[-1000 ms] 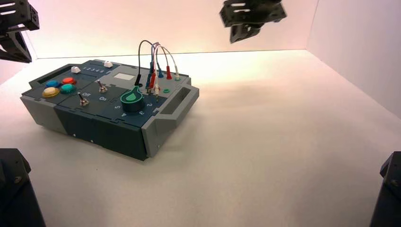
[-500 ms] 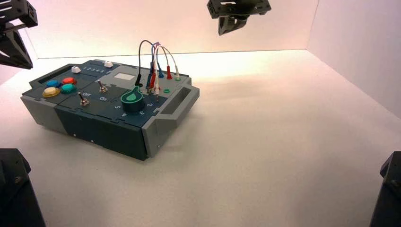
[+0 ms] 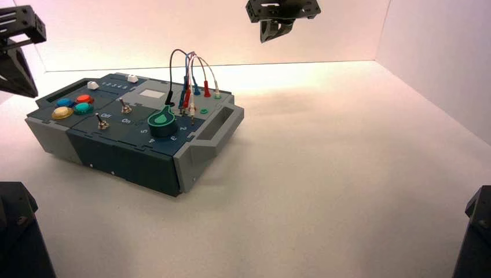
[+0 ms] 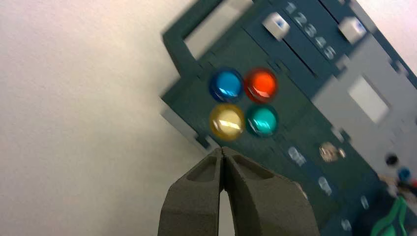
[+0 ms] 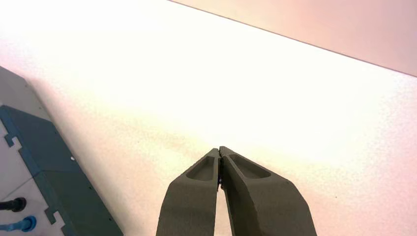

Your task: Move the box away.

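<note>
Box sat on the white surface, left of centre in the high view, turned at an angle, grey handle end nearest the middle. Rested well below both sets of fingers, touched by neither.

Left fingers pressed together tip to tip, empty, hung above the box's button end. Seen just beyond their tips in the left wrist view: yellow button and teal button, with blue button and red button farther out. Beyond those, two white slider caps on a row of numbers, and a pale rectangular plate on the grey part. Toggle switch off to one side of the tips; position could not be told. Left arm itself at the upper left edge of the high view.

Right fingers likewise closed tip to tip, nothing held, raised high behind the box near the back wall. Under their tips only bare surface; a corner of the box with a black plug and a blue plug lay well off to one side.

Looped wires stood up from the box's far right part, beside the green dial.
</note>
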Motion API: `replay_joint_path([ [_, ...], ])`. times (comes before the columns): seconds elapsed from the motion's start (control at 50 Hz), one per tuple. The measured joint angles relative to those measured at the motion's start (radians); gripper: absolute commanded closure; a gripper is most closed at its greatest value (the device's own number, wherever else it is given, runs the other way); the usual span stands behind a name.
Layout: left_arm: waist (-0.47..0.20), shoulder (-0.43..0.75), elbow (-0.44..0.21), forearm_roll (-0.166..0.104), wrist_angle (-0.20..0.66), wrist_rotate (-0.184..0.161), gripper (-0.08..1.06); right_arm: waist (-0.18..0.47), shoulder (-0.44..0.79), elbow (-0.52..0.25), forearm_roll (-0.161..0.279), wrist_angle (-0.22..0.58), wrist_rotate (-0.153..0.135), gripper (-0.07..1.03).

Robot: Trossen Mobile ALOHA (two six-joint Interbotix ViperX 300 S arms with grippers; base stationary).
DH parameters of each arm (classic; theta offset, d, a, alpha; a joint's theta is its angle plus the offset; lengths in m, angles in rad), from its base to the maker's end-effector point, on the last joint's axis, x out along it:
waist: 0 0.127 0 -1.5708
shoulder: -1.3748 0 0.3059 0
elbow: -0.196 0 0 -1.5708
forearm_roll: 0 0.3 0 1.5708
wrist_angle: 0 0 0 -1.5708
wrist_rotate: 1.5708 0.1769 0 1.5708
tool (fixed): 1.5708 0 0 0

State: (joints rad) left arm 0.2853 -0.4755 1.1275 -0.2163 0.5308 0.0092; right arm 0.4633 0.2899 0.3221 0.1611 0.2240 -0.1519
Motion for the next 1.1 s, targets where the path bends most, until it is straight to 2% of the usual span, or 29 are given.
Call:
replay_joint_path([
  [0.14, 0.003, 0.064, -0.021, 0.002, -0.071, -0.002, 1.00, 0.002, 0.005, -0.009, 0.000, 0.015, -0.002, 0.98],
  [0.28, 0.003, 0.124, -0.044, 0.000, -0.095, -0.002, 1.00, 0.000, 0.008, -0.020, 0.000, 0.031, -0.002, 0.98],
  [0.38, 0.002, 0.190, -0.063, 0.000, -0.115, -0.002, 1.00, 0.002, 0.011, -0.026, 0.002, 0.034, -0.003, 0.98],
  [0.5, 0.003, 0.325, -0.080, 0.000, -0.163, -0.003, 1.00, 0.000, 0.009, -0.026, 0.005, 0.040, -0.003, 0.98],
  [0.58, 0.005, 0.362, -0.106, -0.002, -0.169, -0.002, 1.00, 0.002, 0.009, -0.026, 0.005, 0.044, -0.003, 0.98],
  [0.68, 0.005, 0.390, -0.132, -0.002, -0.169, 0.000, 1.00, 0.002, 0.009, -0.026, 0.005, 0.049, -0.003, 0.98],
  [0.84, 0.005, 0.394, -0.135, -0.003, -0.169, 0.000, 1.00, 0.000, 0.009, -0.026, 0.006, 0.051, -0.002, 0.98],
  [1.04, -0.006, 0.414, -0.158, -0.015, -0.166, 0.000, 1.00, 0.000, 0.011, -0.026, 0.006, 0.051, -0.003, 0.98],
  [1.1, -0.020, 0.431, -0.175, -0.026, -0.166, 0.000, 1.00, 0.000, 0.011, -0.026, 0.006, 0.049, -0.003, 0.98],
])
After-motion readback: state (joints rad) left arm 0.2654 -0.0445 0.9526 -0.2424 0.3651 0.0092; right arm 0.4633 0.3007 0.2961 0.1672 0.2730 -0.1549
